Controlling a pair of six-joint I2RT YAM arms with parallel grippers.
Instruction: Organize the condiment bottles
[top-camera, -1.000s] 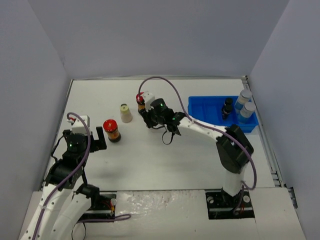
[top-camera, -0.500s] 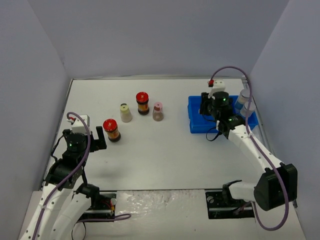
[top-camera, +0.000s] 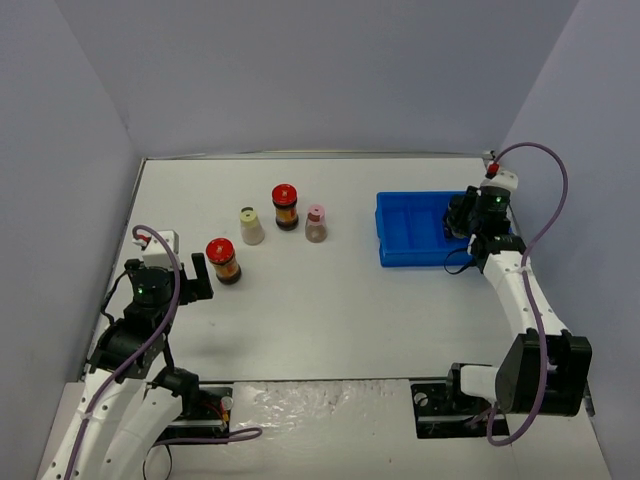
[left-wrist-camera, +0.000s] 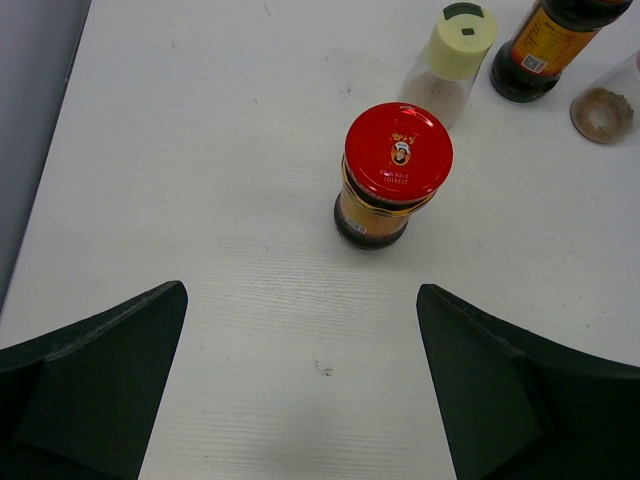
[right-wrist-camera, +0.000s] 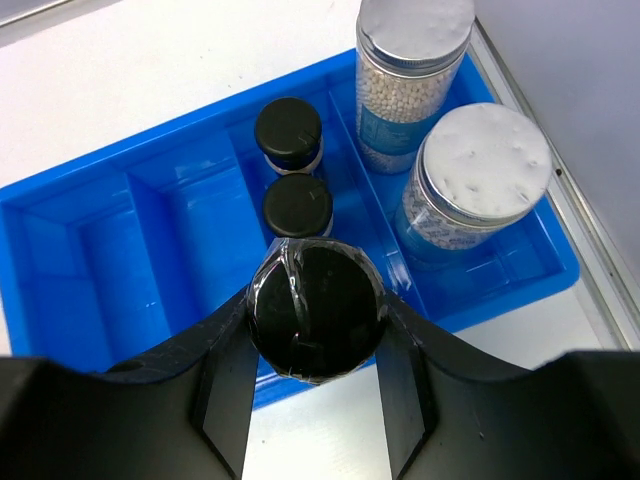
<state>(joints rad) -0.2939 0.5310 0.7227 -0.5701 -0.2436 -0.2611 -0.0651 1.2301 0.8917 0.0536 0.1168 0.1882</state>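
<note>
Two red-lidded sauce jars (top-camera: 222, 252) (top-camera: 285, 200) showing, one cream-capped jar (top-camera: 250, 226) showing, one pink-capped jar (top-camera: 316, 223) showing, two silver-lidded blue-labelled jars (right-wrist-camera: 413, 60) (right-wrist-camera: 478, 180) showing, three tiny black-capped bottles (right-wrist-camera: 288, 128) (right-wrist-camera: 297, 205) (right-wrist-camera: 315, 310) showing, bottles totalling nine, one blue tray (right-wrist-camera: 170, 235) showing, two arms (top-camera: 130, 340) (top-camera: 517, 285) showing.

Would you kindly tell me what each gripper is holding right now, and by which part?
The right gripper clamps a tiny black-capped bottle by opposite sides at its body, over the blue tray. The left gripper is open, holding nothing.
</note>
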